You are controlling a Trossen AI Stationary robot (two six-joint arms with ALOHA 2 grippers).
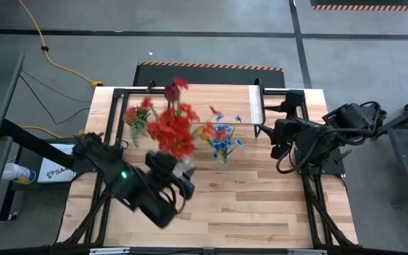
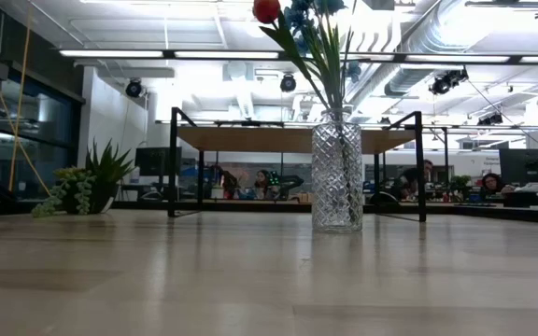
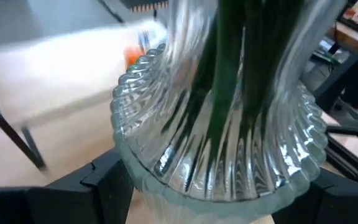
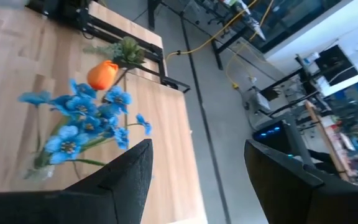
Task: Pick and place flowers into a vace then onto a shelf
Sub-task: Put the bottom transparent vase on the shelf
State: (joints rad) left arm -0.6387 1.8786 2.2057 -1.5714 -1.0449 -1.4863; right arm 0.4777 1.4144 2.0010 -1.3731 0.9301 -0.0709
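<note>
My left gripper (image 1: 181, 176) is shut on a ribbed glass vase (image 3: 216, 143) that holds the red-bloomed bunch (image 1: 170, 131). The green stems (image 3: 229, 74) show inside the glass. A second glass vase (image 2: 336, 177) stands on its base on the table, holding the blue-bloomed bunch (image 1: 222, 138) and an orange tulip (image 2: 266, 9). Both also show in the right wrist view, the blue bunch (image 4: 79, 121) and the tulip (image 4: 102, 73). The shelf (image 2: 292, 140) stands at the table's far side behind that vase. My right gripper (image 4: 197, 180) is open and empty at the table's right side (image 1: 278, 138). My left gripper holds the ribbed glass vase between its two fingers, one finger (image 3: 104, 183) on each side of the vase's wide ribbed body (image 3: 143, 168). The fingers come about level from the table's near left. The vase is upright and does not show in the low view.
A small green leafy tuft (image 2: 87, 182) sits at the table's far left, by the shelf's left legs. Bare tabletop (image 1: 246, 205) lies toward the near edge. The table frame's black bars (image 1: 310, 191) run along the right side under my right arm.
</note>
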